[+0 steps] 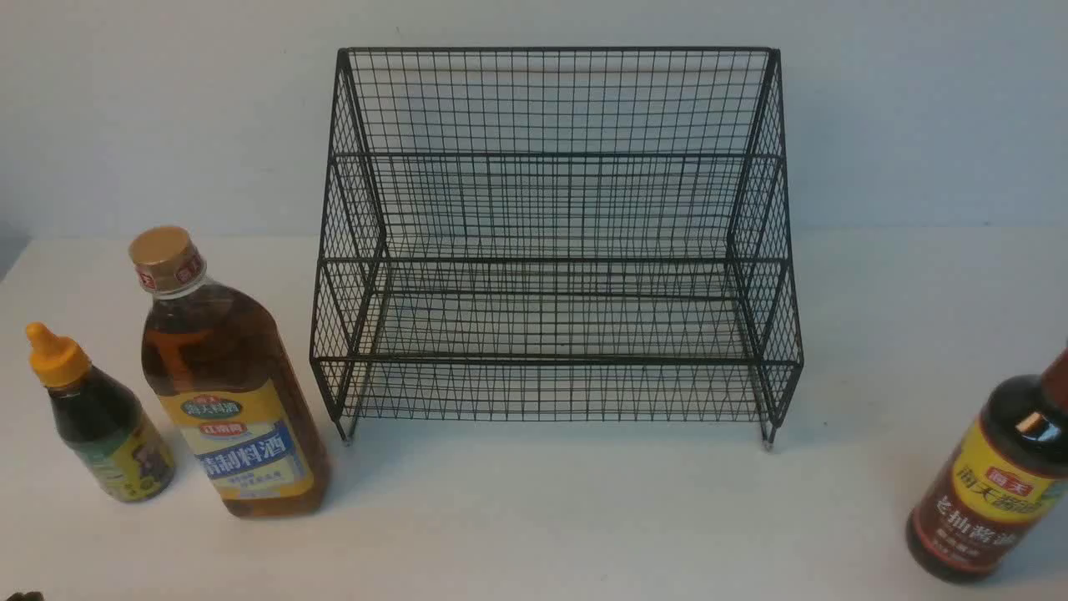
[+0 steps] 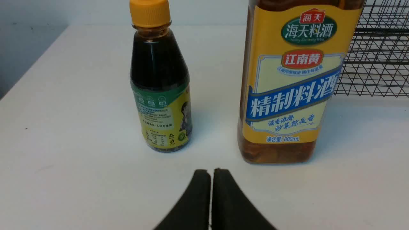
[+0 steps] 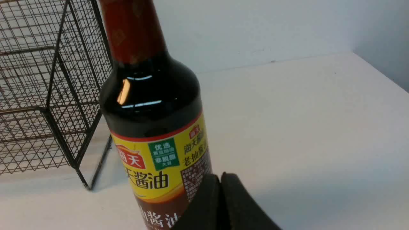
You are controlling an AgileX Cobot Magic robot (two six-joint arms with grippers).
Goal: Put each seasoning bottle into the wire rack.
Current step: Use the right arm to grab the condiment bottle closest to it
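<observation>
White table (image 1: 534, 517), left hand (image 2: 211, 171) closed, right hand (image 3: 220, 176) closed near tall bottle (image 3: 150, 105)

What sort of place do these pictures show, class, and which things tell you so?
Probably a staged test bench mimicking a kitchen counter: a plain white table against a blank wall, with an empty black wire rack and three seasoning bottles beside it.
</observation>
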